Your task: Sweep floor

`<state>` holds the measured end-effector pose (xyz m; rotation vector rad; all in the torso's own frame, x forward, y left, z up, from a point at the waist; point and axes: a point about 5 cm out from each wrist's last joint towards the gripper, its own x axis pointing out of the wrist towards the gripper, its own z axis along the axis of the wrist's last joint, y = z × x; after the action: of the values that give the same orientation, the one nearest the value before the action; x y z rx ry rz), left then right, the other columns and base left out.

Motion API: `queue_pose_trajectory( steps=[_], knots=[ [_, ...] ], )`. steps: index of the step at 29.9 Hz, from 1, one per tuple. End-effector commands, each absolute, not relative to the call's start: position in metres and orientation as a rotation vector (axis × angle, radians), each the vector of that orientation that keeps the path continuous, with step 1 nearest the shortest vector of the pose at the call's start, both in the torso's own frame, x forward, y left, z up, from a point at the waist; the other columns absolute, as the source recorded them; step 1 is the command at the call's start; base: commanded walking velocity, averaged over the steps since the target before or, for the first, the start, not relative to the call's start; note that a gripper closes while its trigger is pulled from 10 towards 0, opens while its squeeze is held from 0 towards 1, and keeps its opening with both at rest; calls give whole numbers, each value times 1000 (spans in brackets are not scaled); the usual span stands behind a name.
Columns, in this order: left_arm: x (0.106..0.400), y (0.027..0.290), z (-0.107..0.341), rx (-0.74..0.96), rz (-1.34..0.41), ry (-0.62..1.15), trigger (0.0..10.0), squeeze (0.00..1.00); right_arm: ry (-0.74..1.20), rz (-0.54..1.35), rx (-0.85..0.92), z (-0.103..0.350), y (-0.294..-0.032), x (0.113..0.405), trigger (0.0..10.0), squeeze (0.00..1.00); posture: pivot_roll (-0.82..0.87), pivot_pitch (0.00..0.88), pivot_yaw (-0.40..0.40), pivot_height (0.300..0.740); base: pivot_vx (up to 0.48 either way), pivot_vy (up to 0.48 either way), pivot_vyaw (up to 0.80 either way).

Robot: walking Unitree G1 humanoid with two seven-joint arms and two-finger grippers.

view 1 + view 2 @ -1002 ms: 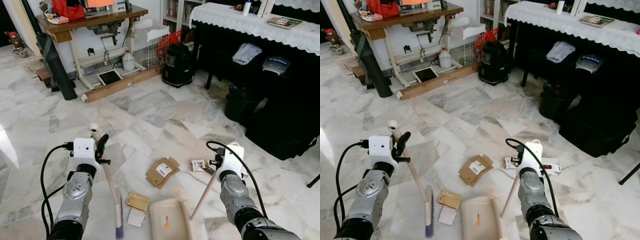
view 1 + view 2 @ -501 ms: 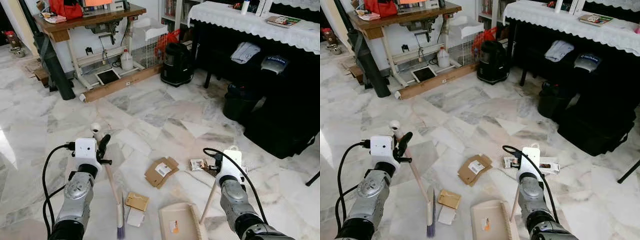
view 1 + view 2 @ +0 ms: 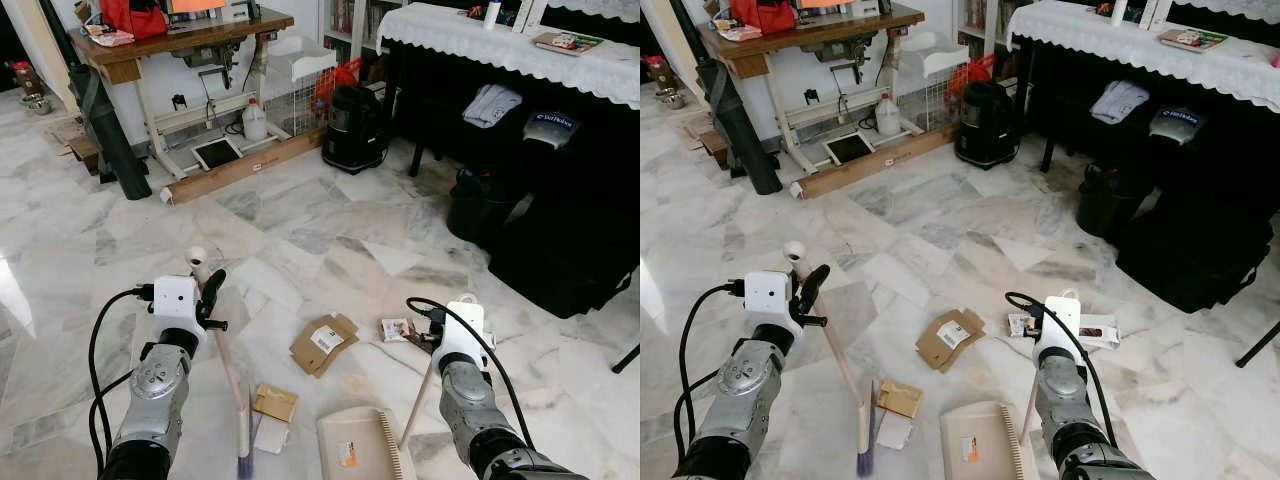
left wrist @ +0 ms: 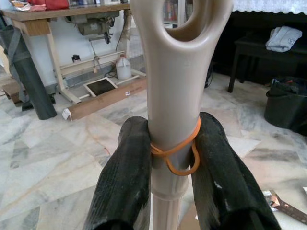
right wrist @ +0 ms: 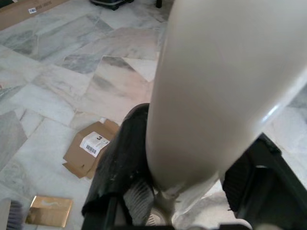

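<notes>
My left gripper point(image 3: 208, 296) is shut on the top of a beige broom handle point(image 4: 172, 96), just below its hanging loop and an orange rubber band. The broom's brush head point(image 3: 243, 440) rests on the marble floor beside a small golden box point(image 3: 274, 402) and a white scrap point(image 3: 270, 435). My right gripper point(image 3: 436, 342) is shut on the long handle point(image 5: 206, 96) of a beige dustpan point(image 3: 358, 448), whose pan lies flat on the floor right of the scraps. A brown cardboard piece point(image 3: 324, 343) and a small packet point(image 3: 397, 329) lie further ahead.
A wooden sewing table point(image 3: 180, 45), a wire crate point(image 3: 290, 95) and a long cardboard plank point(image 3: 245, 165) stand at the back left. A black vacuum point(image 3: 355, 125), a black bin point(image 3: 480, 205) and a lace-covered piano point(image 3: 500, 50) line the right.
The dustpan has slid a little to the right, away from the golden box, and its handle stands steeper. The broom head has edged slightly right toward the scraps.
</notes>
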<state>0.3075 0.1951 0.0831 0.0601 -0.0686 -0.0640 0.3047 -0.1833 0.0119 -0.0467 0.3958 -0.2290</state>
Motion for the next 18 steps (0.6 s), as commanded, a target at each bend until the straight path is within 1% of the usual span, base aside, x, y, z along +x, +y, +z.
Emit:
queue_pose_trajectory(
  steps=[1, 4, 5, 6, 7, 13, 14, 18],
  knots=[
    [311, 194, 93, 52, -74, -111, 10000, 0, 430, -238, -42, 7, -185, 301, 10000, 0, 93, 0, -10, 740, 0, 0, 0],
    [311, 194, 93, 51, -76, -109, 10000, 0, 439, -240, -44, 6, -185, 300, 10000, 0, 93, 0, -9, 740, 0, 0, 0],
    [311, 193, 93, 51, -78, -108, 10000, 0, 443, -243, -49, 6, -185, 300, 10000, 118, 93, 0, -9, 740, 0, 0, 0],
    [311, 193, 93, 51, -79, -108, 10000, 0, 444, -244, -52, 6, -185, 300, 10000, 118, 93, 0, -9, 740, 0, 0, 0],
    [311, 193, 93, 51, -79, -107, 10000, 0, 443, -246, -43, 5, -185, 300, 10000, 1000, 94, 0, -8, 740, 0, 0, 0],
    [311, 193, 92, 50, -83, -104, 10000, 0, 449, -247, -41, 5, -186, 299, 10000, 1000, 90, 0, -8, 740, 0, 0, 0],
    [311, 193, 92, 50, -85, -102, 10000, 0, 449, -245, -41, 5, -186, 300, 10000, 0, 90, 0, -8, 740, 0, 0, 0],
    [311, 192, 91, 52, -90, -98, 10000, 0, 452, -231, -41, 6, -185, 301, 10000, 0, 89, 0, -7, 740, 0, 0, 0]
  ],
)
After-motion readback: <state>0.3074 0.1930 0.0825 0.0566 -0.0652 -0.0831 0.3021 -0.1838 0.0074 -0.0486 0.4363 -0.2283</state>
